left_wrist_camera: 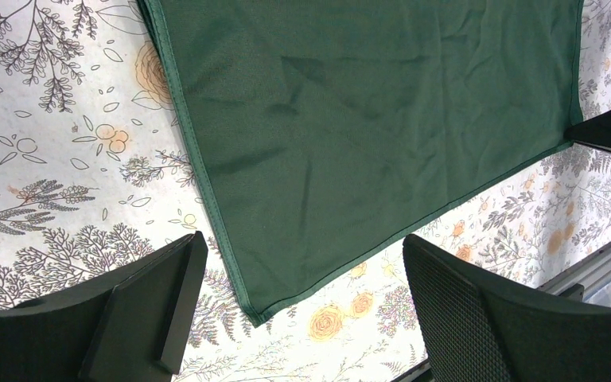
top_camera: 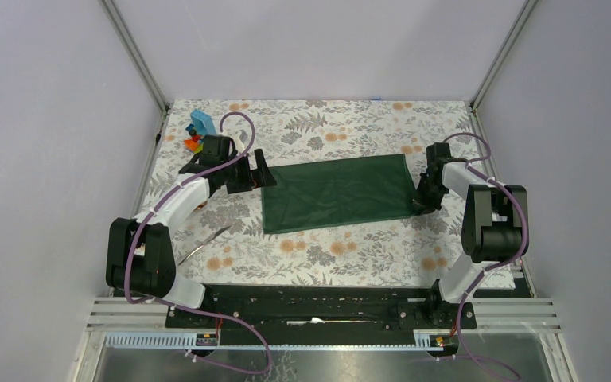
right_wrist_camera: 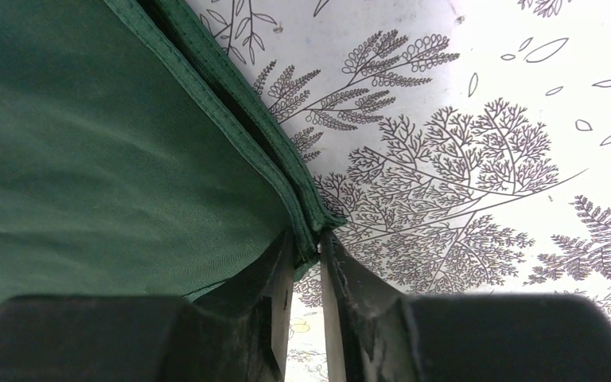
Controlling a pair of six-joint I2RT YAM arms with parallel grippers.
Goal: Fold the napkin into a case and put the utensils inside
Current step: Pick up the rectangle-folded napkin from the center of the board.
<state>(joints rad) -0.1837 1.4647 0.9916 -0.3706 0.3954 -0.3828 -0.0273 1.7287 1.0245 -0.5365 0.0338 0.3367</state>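
The floral table covering [top_camera: 326, 247] spread across the whole work surface. In its middle lay the napkin [top_camera: 338, 193], dark green and flat, doubled into 2 layers whose hemmed edges ran together along the right side. The left gripper [top_camera: 259, 170] hung at the napkin's left edge, jaws spread wide apart with nothing held, the cloth's near-left corner showing below the gap. The right gripper [right_wrist_camera: 307, 239] sat low at the near-right corner, jaws drawn almost together around the hem there. A colourful toy block stack [top_camera: 197, 131] stood at the far left. The utensils [top_camera: 205, 243] lay beside the left arm, well apart from the napkin.
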